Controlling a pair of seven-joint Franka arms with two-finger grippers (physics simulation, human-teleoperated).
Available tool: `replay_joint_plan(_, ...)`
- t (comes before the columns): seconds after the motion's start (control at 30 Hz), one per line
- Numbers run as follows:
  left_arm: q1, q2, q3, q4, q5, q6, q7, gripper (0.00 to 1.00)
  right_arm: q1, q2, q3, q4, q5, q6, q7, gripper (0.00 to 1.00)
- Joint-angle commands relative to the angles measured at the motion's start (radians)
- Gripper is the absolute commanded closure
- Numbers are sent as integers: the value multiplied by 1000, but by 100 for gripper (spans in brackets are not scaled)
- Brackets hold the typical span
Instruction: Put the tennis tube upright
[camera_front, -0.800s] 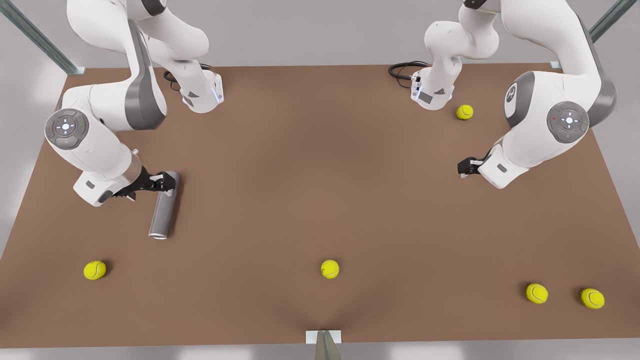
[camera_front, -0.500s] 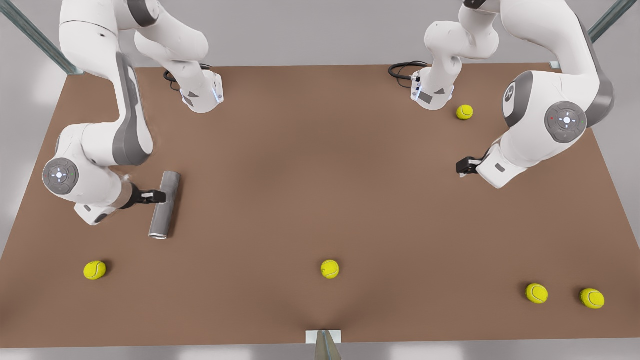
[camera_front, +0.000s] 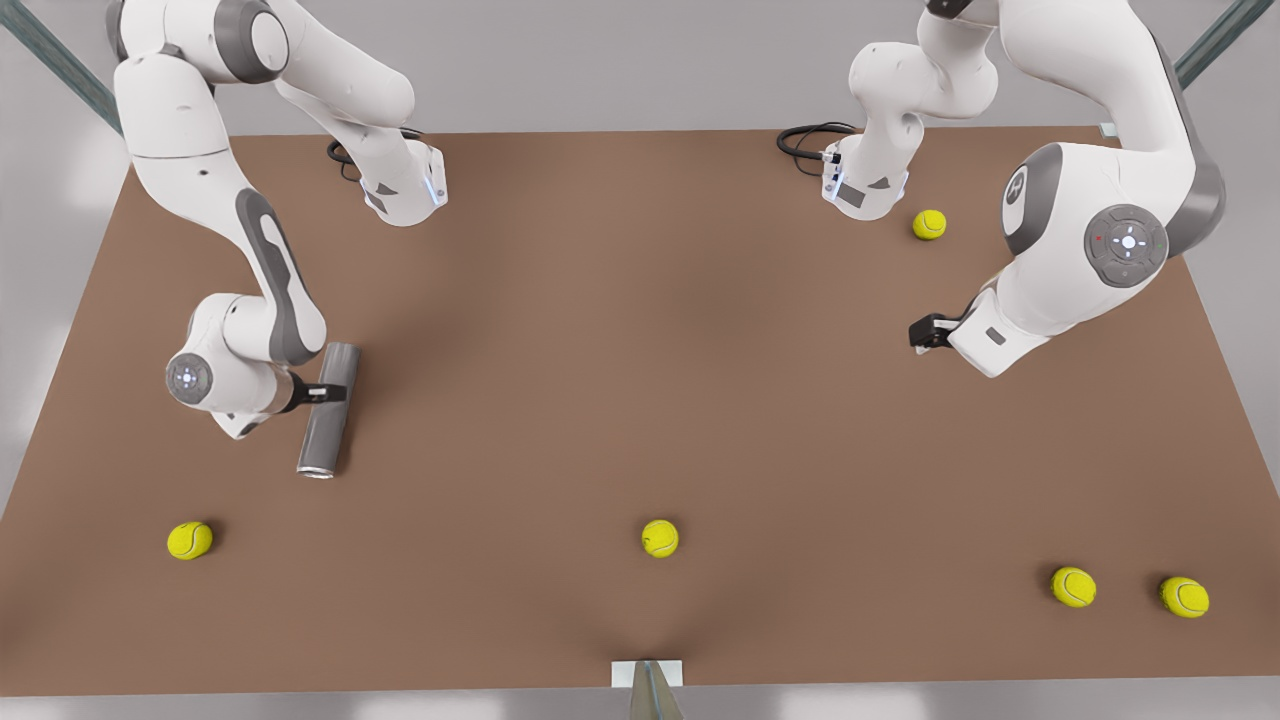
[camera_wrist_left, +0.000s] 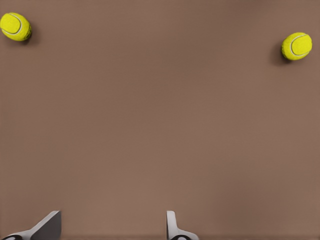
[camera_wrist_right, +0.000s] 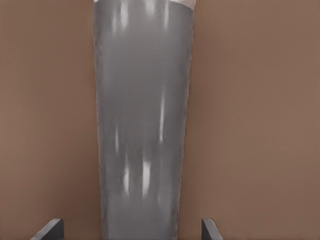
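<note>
Front view has the tennis tube (camera_front: 327, 410) lying flat on the tabletop (camera_front: 640, 350), right gripper (camera_front: 325, 393) straddling it, jaws wide. Closing off-centre may roll it away. Left gripper (camera_front: 920, 333) waits, jaws spread.

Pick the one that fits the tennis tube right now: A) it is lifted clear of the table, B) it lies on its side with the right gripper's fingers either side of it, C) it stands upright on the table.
B: the tennis tube lies flat on the table, with the right gripper open astride it.
</note>
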Motion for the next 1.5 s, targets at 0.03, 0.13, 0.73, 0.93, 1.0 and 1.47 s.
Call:
replay_joint_plan(0.03,2,0,0,0,-2,0,0,0,-5,0,0,-30,-3,36,4,0)
replay_joint_plan(0.13,2,1,0,0,-2,0,0,0,-12,-2,0,-77,-4,79,4,0)
replay_joint_plan(0.73,2,8,-1,-3,-3,-5,0,0,-5,29,-2,-110,-4,200,21,0)
replay_joint_plan(0.93,2,14,-1,-3,-3,-5,0,0,-5,43,-2,-111,-9,200,18,9)
replay_joint_plan(1.0,2,14,-1,-3,-3,-5,0,0,-5,44,-2,-110,-9,200,18,22)
replay_joint_plan(1.47,2,20,0,-3,-3,-9,-2,0,-10,52,-2,-113,-9,196,12,21)
